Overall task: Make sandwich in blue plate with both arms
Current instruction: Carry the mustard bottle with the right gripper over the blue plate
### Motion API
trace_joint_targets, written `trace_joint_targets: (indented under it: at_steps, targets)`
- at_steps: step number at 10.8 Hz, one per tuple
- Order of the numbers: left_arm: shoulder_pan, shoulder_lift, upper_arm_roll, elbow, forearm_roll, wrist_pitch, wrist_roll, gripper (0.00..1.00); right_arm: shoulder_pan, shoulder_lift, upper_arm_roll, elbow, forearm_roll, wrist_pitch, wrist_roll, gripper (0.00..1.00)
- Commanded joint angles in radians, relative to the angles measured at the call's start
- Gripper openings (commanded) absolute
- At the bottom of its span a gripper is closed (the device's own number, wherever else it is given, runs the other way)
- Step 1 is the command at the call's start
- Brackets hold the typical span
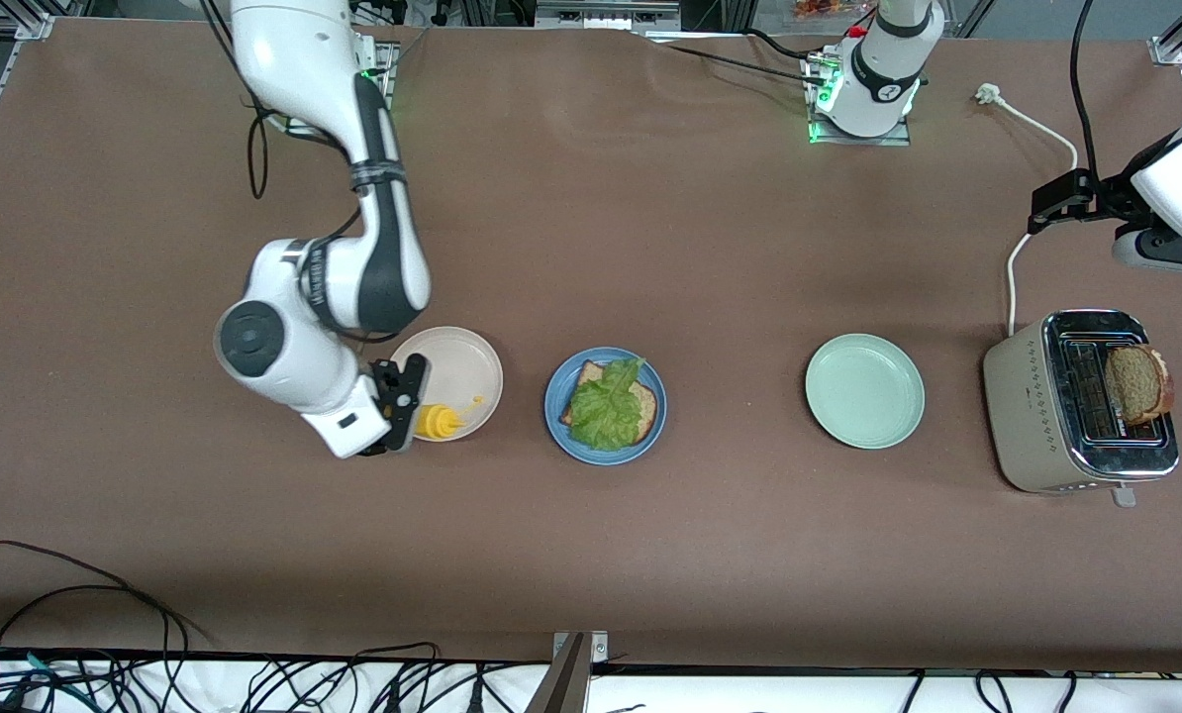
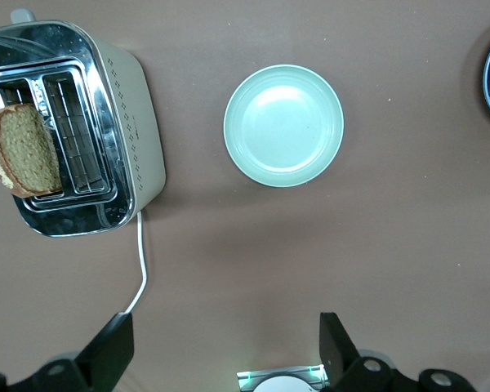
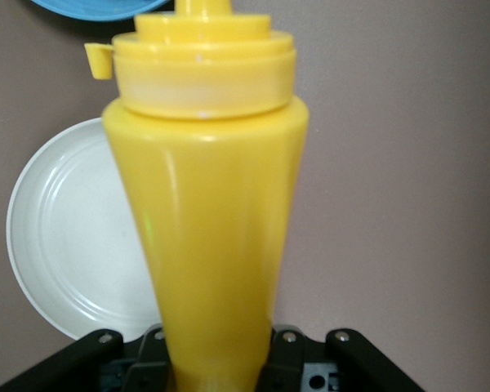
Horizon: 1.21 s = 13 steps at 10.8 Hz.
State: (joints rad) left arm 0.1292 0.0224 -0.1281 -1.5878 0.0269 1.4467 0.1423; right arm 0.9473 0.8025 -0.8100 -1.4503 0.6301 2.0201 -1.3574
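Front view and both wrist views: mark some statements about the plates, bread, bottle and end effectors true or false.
1. The blue plate holds bread topped with lettuce. True.
2. The right end effector is shut on the yellow squeeze bottle. True.
3. The mint-green plate holds a bread slice. False: it is bare.
4. The bread slice in the toaster already lies on the lettuce. False: it stands in the toaster.
5. The left end effector is open, holding nothing. True.

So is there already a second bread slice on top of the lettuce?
No, the lettuce lies uncovered on the blue plate.
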Motion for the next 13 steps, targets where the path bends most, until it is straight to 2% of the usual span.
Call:
trace_joint_targets:
  at_steps: [1, 4, 7, 9, 13]
  targets:
    - [0.001, 0.002, -0.002, 0.022, 0.021, -0.022, -0.004, 1.00, 0.102, 0.076, -0.038, 0.102, -0.241, -0.020, 0.237, 0.00]
    - [0.001, 0.002, -0.001, 0.022, 0.021, -0.022, -0.004, 1.00, 0.207, 0.145, -0.075, 0.152, -0.432, -0.090, 0.383, 0.00]
    - [0.003, 0.002, -0.001, 0.022, 0.021, -0.022, -0.004, 1.00, 0.287, 0.214, -0.098, 0.188, -0.561, -0.132, 0.470, 0.00]
    - [0.004, 0.002, 0.001, 0.022, 0.021, -0.022, -0.004, 1.00, 0.326, 0.280, -0.097, 0.258, -0.666, -0.210, 0.541, 0.00]
    - [0.004, 0.002, -0.001, 0.022, 0.021, -0.022, -0.004, 1.00, 0.344, 0.365, -0.097, 0.338, -0.768, -0.296, 0.578, 0.00]
